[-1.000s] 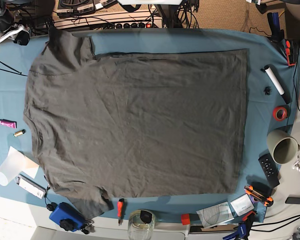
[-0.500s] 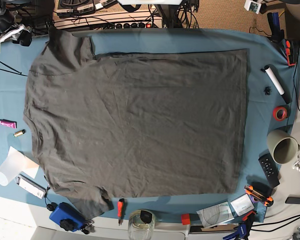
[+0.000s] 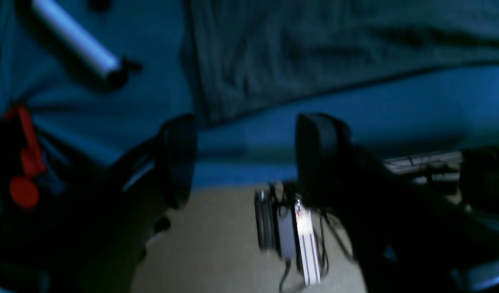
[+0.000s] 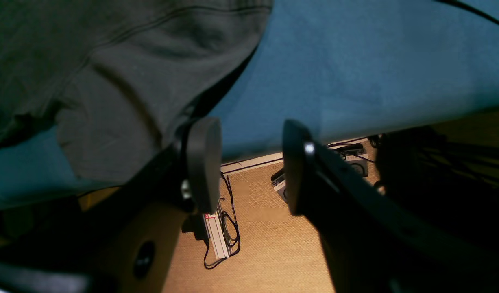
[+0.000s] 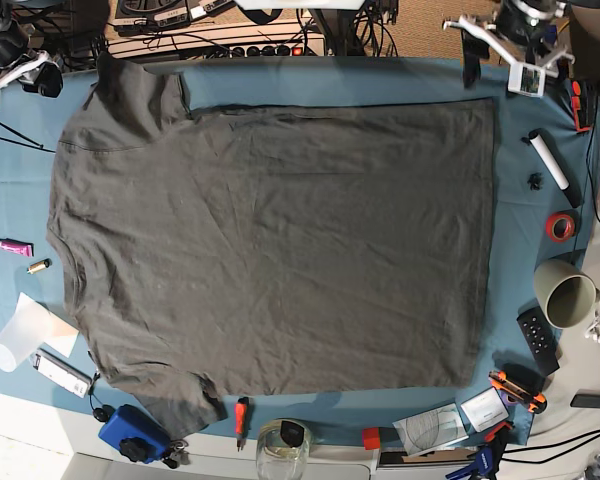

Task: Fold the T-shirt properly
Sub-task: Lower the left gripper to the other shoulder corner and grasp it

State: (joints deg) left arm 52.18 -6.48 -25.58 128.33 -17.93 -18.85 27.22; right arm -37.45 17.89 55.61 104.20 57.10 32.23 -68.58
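The T-shirt (image 5: 270, 240), dark olive-grey, lies spread flat on the blue table cloth (image 5: 340, 80) with its sleeves at the left and its hem at the right. My left gripper (image 5: 495, 58) hovers open over the far right table edge, just beyond the shirt's hem corner (image 3: 314, 49). In the left wrist view, nothing sits between the left gripper's (image 3: 249, 158) jaws. My right gripper (image 5: 15, 82) stands open at the far left edge, beside the far sleeve (image 4: 111, 81). The right gripper (image 4: 249, 162) is also empty in the right wrist view.
A white marker (image 5: 548, 160), red tape roll (image 5: 559, 226), green cup (image 5: 565, 294), remote (image 5: 537, 340) and orange knife (image 5: 516, 391) line the right side. A glass jar (image 5: 282, 450), blue device (image 5: 132, 432), pink tube (image 5: 13, 246) and papers (image 5: 40, 325) lie near and left.
My left gripper has come into the base view at the far right corner. My right gripper has shifted slightly at the far left. The shirt has not moved.
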